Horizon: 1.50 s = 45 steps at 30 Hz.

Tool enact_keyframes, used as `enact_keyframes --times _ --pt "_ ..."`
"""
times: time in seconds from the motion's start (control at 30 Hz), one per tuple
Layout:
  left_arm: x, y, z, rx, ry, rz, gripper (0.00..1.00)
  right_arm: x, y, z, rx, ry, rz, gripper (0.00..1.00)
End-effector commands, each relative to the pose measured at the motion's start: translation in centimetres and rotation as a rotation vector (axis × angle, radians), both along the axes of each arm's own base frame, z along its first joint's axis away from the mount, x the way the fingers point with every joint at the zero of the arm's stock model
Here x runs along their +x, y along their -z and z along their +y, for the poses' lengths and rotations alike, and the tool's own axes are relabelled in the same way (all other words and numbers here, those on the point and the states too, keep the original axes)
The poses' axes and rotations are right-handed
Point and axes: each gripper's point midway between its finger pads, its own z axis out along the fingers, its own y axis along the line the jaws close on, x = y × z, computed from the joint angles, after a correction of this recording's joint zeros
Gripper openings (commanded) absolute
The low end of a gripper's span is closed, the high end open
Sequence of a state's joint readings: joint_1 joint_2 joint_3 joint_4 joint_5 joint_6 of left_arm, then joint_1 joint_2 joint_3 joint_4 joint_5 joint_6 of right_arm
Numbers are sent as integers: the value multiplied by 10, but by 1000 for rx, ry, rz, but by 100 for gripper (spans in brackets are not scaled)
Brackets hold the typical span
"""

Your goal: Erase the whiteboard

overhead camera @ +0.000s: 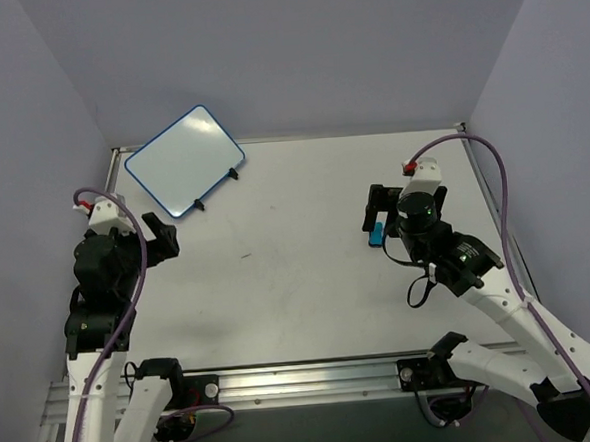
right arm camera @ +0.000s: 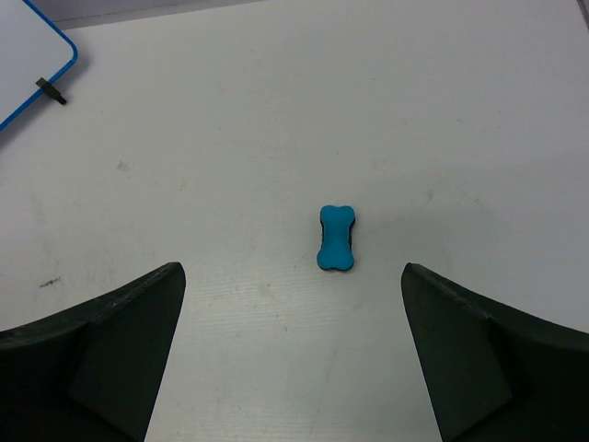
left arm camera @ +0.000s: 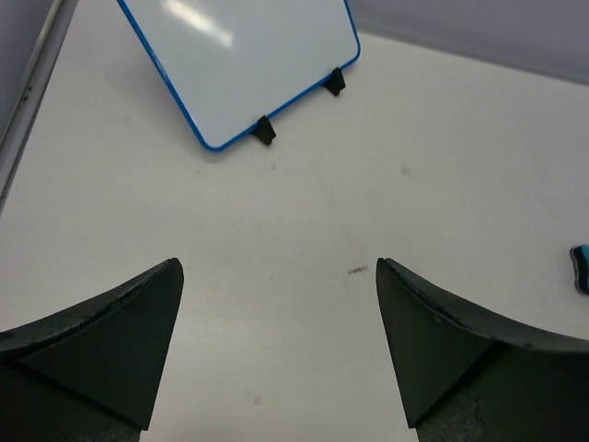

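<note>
The whiteboard has a thin blue frame and leans tilted on small black stand clips at the back left of the table. Its face looks blank. It also shows in the left wrist view, and its corner shows in the right wrist view. A small blue bone-shaped eraser lies on the table just ahead of my right gripper, which is open and empty above it. In the top view the eraser sits by that gripper. My left gripper is open, empty and short of the board.
The white table carries a few small dark smudges. Grey walls close in the back and both sides. A metal rail runs along the near edge by the arm bases. The eraser's end shows at the right edge of the left wrist view.
</note>
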<state>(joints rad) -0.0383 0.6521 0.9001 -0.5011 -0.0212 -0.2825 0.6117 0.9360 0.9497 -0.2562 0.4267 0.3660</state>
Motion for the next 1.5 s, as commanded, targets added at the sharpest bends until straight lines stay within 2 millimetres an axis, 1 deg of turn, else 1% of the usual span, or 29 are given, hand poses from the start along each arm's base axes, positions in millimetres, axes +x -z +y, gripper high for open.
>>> enact_keyframes --times 0.0,0.07,0.1,0.13,0.17,0.2,0.27,0.33,0.37,0.4,0.43,0.6,0.8,1.0,1.13,1.27,1.47 --pt "-27 33 8 89 -13 121 94 -6 -25 -16 -16 63 -34 100" --pt "-34 23 7 121 9 84 94 -7 -37 -23 -28 88 -50 100" --pt "-37 18 10 141 -2 69 94 -10 -39 -28 -48 104 -43 100" --pt "-42 15 15 160 -24 64 94 -11 -42 -37 -75 141 -48 100" --pt "-45 13 12 174 -15 57 94 -14 -45 -45 -100 170 -43 100" --pt "-46 12 17 189 -42 45 94 -15 -47 -53 -110 212 -44 100" --pt "-52 12 15 183 -37 18 94 -19 -54 -73 -144 309 -68 100" --pt "-58 4 16 173 -38 -33 94 -24 -54 -82 -160 343 -74 100" --pt "-60 2 18 170 -50 -48 94 -28 -57 -88 -157 366 -92 100" --pt "-61 0 18 163 -56 -63 94 -29 -58 -90 -151 372 -104 100" --pt "-64 -3 19 158 -59 -77 94 -30 -52 -90 -153 370 -101 100" --pt "-66 -1 19 159 -62 -73 94 -33 -50 -83 -106 308 -129 100" --pt "-66 1 18 153 -59 -89 94 -34 -45 -85 -148 294 -113 100" --pt "-63 2 10 148 -18 -89 94 -33 -38 -81 -159 271 -92 100" --pt "-61 3 4 148 13 -86 94 -34 -37 -80 -150 264 -98 100" --pt "-61 2 3 147 18 -87 94 -35 -40 -80 -140 250 -110 100" --pt "-61 3 3 145 14 -86 94 -35 -37 -79 -149 243 -102 100"
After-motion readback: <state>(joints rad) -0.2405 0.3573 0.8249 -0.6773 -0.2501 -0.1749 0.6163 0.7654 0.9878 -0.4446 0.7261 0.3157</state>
